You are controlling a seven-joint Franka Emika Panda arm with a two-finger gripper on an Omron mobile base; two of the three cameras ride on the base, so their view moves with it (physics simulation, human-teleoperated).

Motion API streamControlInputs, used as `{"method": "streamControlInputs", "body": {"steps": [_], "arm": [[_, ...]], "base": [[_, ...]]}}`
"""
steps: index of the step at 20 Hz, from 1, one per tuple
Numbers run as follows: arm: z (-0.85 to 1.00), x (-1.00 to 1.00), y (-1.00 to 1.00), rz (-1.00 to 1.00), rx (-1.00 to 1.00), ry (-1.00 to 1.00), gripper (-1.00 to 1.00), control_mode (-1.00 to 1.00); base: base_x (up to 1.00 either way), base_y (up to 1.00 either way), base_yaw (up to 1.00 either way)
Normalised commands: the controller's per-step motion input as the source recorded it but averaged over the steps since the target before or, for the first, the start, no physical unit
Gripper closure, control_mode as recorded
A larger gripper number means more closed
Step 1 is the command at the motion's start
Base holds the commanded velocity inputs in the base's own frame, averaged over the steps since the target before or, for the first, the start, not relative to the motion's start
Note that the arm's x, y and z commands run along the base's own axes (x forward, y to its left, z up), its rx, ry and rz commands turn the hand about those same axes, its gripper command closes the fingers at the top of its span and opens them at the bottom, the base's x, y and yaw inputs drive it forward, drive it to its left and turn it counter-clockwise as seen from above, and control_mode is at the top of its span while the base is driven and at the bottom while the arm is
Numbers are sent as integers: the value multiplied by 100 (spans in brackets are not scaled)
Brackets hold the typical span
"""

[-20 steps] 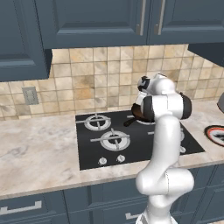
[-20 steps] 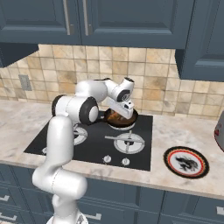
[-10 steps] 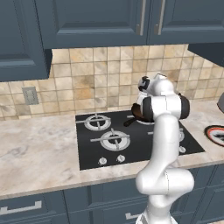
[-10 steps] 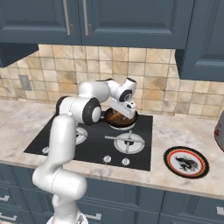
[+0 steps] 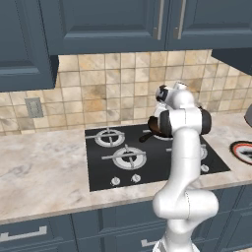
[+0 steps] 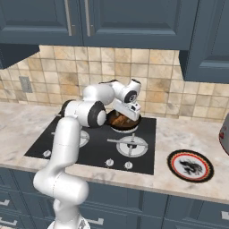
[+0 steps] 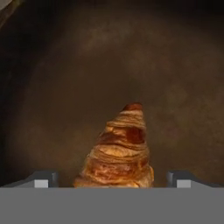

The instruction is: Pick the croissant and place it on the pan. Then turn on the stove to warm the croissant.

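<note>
The croissant (image 7: pixel 120 151) is seen lying in the pan (image 7: pixel 65 87), on its dark, matte brown floor. It is a golden, flaky, layered lump that narrows to a point. It is judged to be light, soft and easily crushed, so it should be held gently across the thick middle. The gripper (image 7: pixel 113 178) is spread apart, one fingertip on each side of the pastry, apparently not touching it. The pan sits on the flat black stove (image 6: pixel 67 138), at a rear burner.
</note>
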Motion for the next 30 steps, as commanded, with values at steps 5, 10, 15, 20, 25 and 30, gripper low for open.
{"method": "streamControlInputs", "body": {"steps": [5, 10, 15, 20, 25, 30], "arm": [[2, 0, 0, 0, 0, 2, -100, -100], [17, -12, 0, 3, 0, 0, -100, -100], [12, -30, 0, 5, 0, 0, -100, -100], [15, -50, 0, 6, 0, -3, -100, -100], [24, -65, 1, 8, 0, -11, -100, -100], [23, -67, 3, 9, 0, -19, -100, -100]], "base": [[0, 0, 0], [0, 0, 0], [0, 0, 0], [0, 0, 0], [0, 0, 0], [0, 0, 0]]}}
